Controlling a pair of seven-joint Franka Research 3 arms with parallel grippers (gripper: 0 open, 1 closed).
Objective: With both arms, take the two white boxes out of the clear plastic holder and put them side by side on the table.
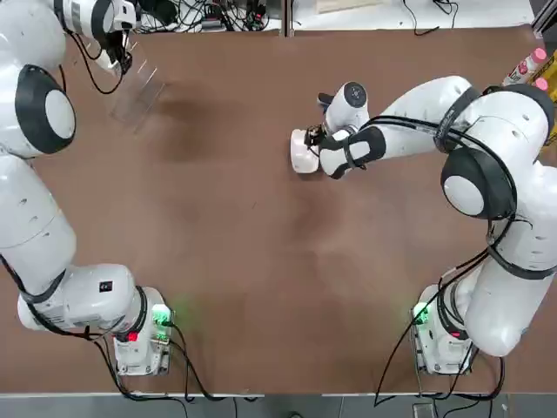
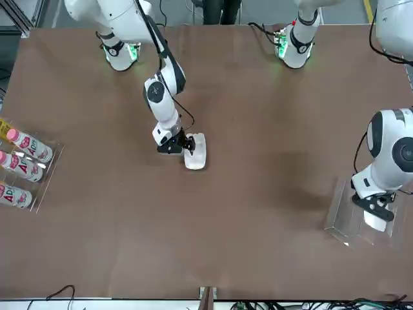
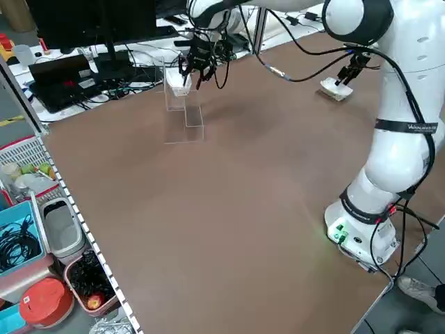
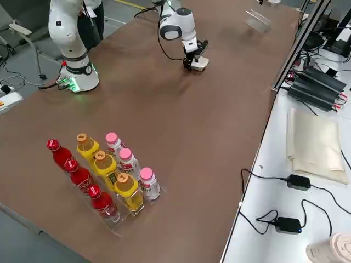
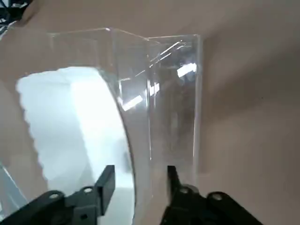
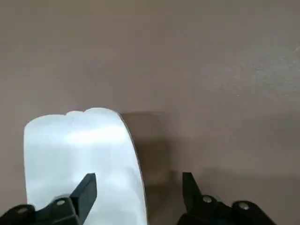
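Light is even and bright from overhead; I see the desk point(image 1: 218, 261) lit flat, with only soft, diffuse shadows under the arms. A faint shadow sits beside the white box point(image 6: 79, 159) in my right wrist view. The box in the left wrist view point(image 5: 70, 126) is overexposed and soft, out of focus. Glints run along the clear holder point(image 5: 178, 75) edges. Wrist views are blurrier than the wide ones. Green base lights point(image 1: 161, 315) bloom slightly.
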